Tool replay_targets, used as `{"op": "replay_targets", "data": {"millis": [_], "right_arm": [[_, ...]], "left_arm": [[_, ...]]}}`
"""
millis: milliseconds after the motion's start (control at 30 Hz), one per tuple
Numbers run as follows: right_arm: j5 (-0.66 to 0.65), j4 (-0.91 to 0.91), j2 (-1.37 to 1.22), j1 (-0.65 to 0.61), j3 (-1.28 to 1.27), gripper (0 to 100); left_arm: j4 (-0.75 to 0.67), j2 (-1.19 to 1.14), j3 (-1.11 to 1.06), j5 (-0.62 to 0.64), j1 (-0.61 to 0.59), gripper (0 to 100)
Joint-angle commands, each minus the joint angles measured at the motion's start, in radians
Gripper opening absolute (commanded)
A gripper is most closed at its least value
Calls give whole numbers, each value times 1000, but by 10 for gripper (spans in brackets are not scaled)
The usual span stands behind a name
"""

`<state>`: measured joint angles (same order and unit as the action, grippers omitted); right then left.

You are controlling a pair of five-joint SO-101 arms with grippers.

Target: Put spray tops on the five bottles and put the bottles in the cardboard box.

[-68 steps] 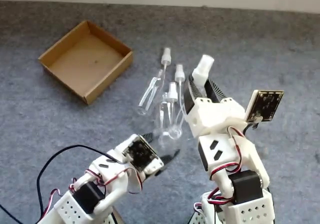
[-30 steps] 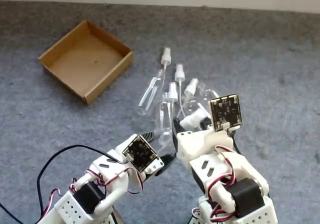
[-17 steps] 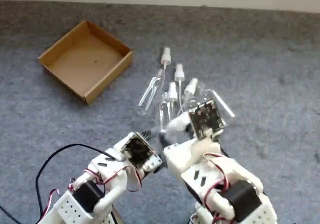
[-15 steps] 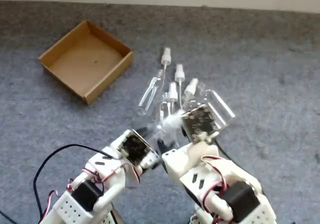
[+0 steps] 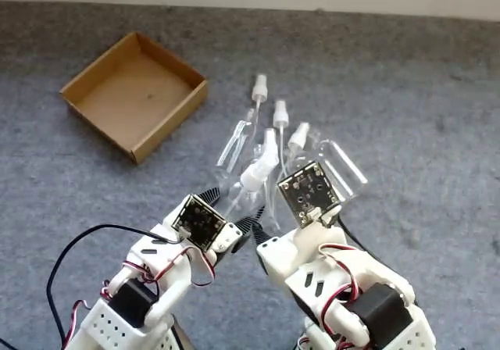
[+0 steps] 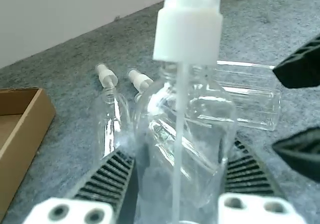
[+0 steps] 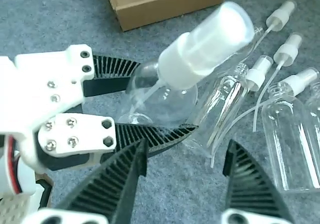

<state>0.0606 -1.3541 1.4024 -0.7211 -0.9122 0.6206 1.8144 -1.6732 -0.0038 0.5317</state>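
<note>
The left gripper [image 5: 232, 208] is holding a clear bottle [image 6: 200, 119], with its fingers closed on both sides of the body. A white spray top [image 6: 187, 26] is sitting on this bottle's neck, and its thin tube is running down inside. The bottle is tilting so that the spray top is pointing away from the arm, toward the loose bottles. The right gripper [image 7: 187, 148] is hovering just beside the held bottle, its fingers spread wide with nothing between them and the tips pointing toward the left gripper.

Beyond both grippers, the other bottles are lying close together on the grey tabletop [image 5: 406, 92]. A slim bottle [image 5: 234, 143] is lying on the side nearest the cardboard box [image 5: 168, 135], and a wider bottle [image 5: 344, 166] is lying on the opposite side. Several white spray tops are showing among them, though I cannot tell which are seated on necks. The box is sitting open side up, well apart from the grippers
</note>
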Motion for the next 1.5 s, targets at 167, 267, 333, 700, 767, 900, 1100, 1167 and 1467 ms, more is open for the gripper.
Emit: {"op": "replay_targets", "data": {"millis": [167,267,333,700,767,900,1100,1167,1467], "right_arm": [[-6,5,1,71,58,224],[-6,5,1,145,61,210],[-6,8,1,162,62,146],[-9,424,-1,153,-183,22],[-11,539,-1,153,-278,22],[-6,748,-1,151,-435,22],[-5,921,-1,97,-541,22],[-5,921,-1,45,-544,22],[-5,921,-1,-110,-544,22]], "left_arm": [[-29,13,-18,9,-70,70],[-58,13,-21,9,-128,70],[-72,13,-21,9,-147,70],[-216,13,-21,9,-409,70],[-232,13,-21,9,-447,70],[-233,13,-21,9,-484,70],[-261,13,-21,11,-547,70],[-285,13,-21,14,-559,70],[-293,13,-21,351,-536,71]]}}
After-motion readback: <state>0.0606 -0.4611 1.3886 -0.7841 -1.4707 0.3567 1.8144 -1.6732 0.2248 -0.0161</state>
